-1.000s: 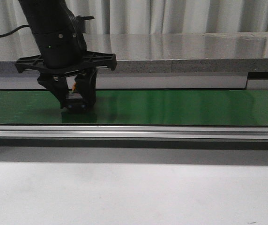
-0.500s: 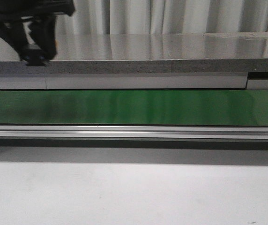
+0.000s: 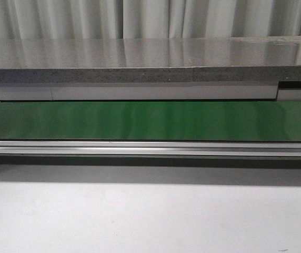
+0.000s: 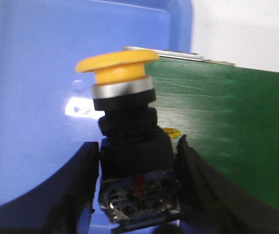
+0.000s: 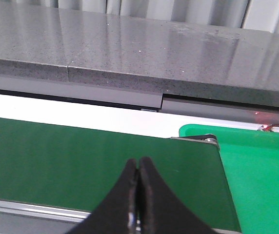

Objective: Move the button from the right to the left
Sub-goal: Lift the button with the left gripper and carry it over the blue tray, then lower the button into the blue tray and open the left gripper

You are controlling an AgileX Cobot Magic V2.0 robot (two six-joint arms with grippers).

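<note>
In the left wrist view my left gripper [image 4: 135,161] is shut on the button [image 4: 129,141]. Its yellow-orange mushroom cap [image 4: 117,66] sits on a silver ring and a black blocky body with a small red mark, clamped between the two black fingers [image 4: 71,190]. It hangs over a blue bin [image 4: 37,97], at the edge of the green belt [image 4: 237,126]. My right gripper [image 5: 138,168] is shut and empty above the green belt [image 5: 81,161]. Neither gripper nor the button shows in the front view.
The front view shows the green conveyor belt [image 3: 150,120] with a metal rail [image 3: 150,149] in front and a grey stone ledge [image 3: 150,63] behind. A green tray [image 5: 261,170] lies past the belt's end in the right wrist view. A small yellow piece [image 4: 171,132] lies behind the button.
My left arm, holding the button on the belt a second ago, rose and moved left, then left the front view altogether. The belt in the front view now carries nothing.
</note>
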